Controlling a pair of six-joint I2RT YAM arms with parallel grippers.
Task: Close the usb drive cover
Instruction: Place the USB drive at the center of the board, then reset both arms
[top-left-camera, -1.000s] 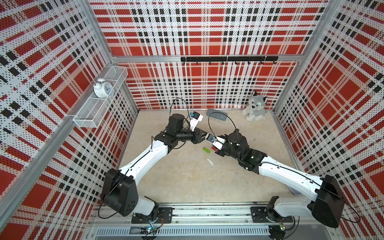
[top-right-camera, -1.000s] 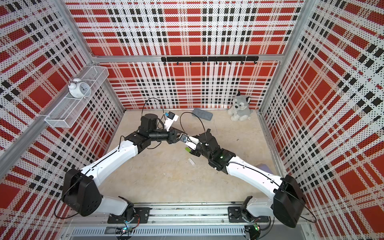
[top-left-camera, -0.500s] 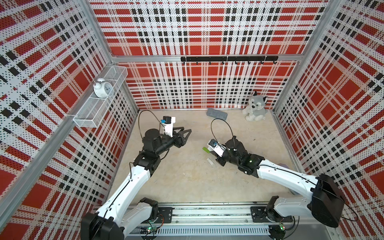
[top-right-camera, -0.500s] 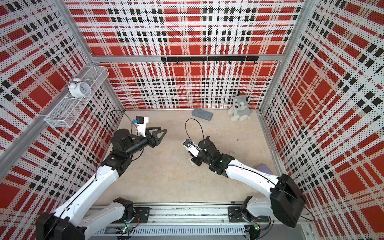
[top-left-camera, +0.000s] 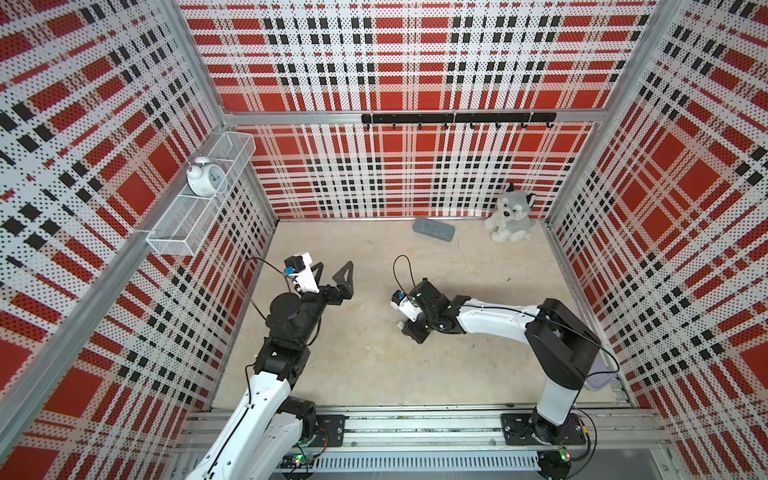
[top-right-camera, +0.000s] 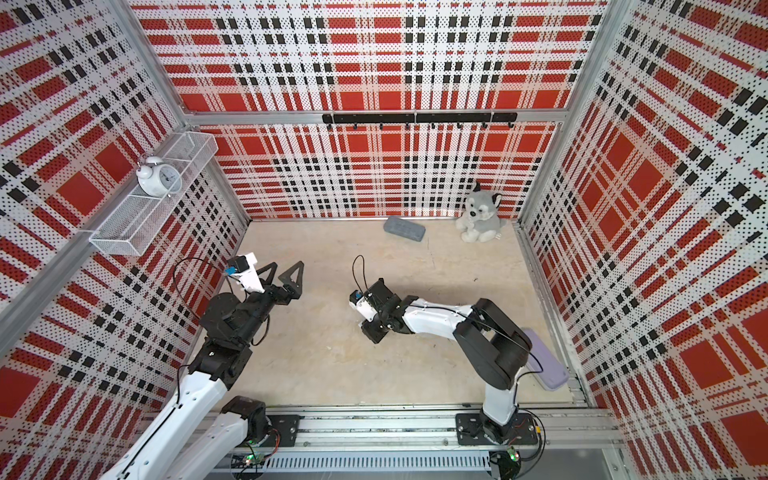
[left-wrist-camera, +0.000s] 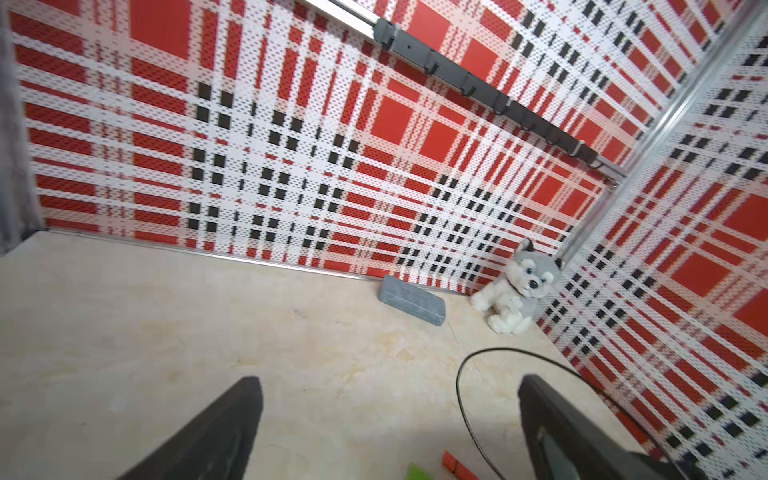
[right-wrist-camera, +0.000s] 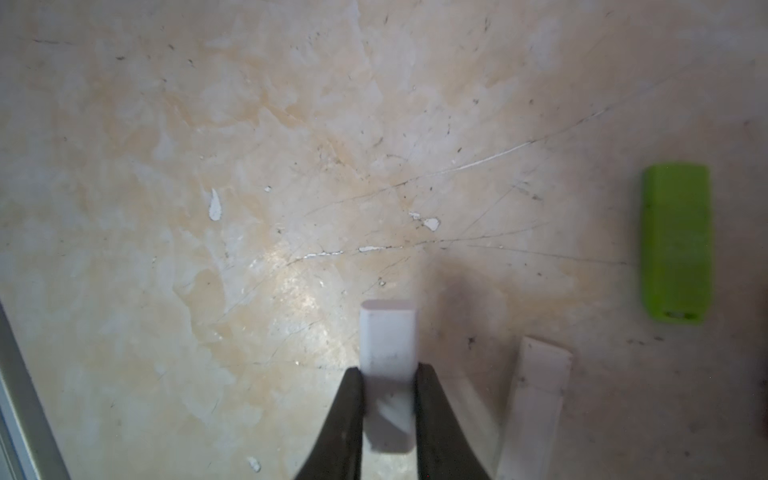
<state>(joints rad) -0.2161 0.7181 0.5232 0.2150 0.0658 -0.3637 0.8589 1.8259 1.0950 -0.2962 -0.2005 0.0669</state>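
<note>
1. Plaid perforated walls are enclosing a scuffed beige tabletop (top-left-camera: 374, 374), and you are working near its middle.
2. Your right gripper (right-wrist-camera: 388, 372) is clamping the white usb drive (right-wrist-camera: 387, 332) between its jaws, low over the table just right of centre. That is where the task's thing is sitting.
3. Your left gripper (top-left-camera: 336, 264) is hanging empty with its jaws wide apart, at 10 o'clock from the right one and well apart from it.
4. You are seeing only a plain rounded end on the held drive, with no metal plug showing, so I cannot tell whether the cover is fully seated.
5. To do this step well, you are probably best keeping the right grip square and steady. Any closing push should be running straight along the drive's length, because a tilted push is likely to be jamming the cover or twisting the drive out of the jaws.
6. Counting, you are looking at:
   - two grippers;
   - one held white drive;
   - one white strip (right-wrist-camera: 536, 399) lying just beside it;
   - one green drive (right-wrist-camera: 675, 241) lying apart;
   - one red piece (left-wrist-camera: 457, 465), mostly cut off;
   - one grey case (top-left-camera: 433, 229) at 12 o'clock;
   - one plush husky (top-left-camera: 509, 214) at 1 o'clock;
   - one alarm clock (top-left-camera: 204, 178) in one wire basket (top-left-camera: 174, 237) at 10 o'clock;
   - one lavender box (top-right-camera: 546, 365) at 4 o'clock.
</note>
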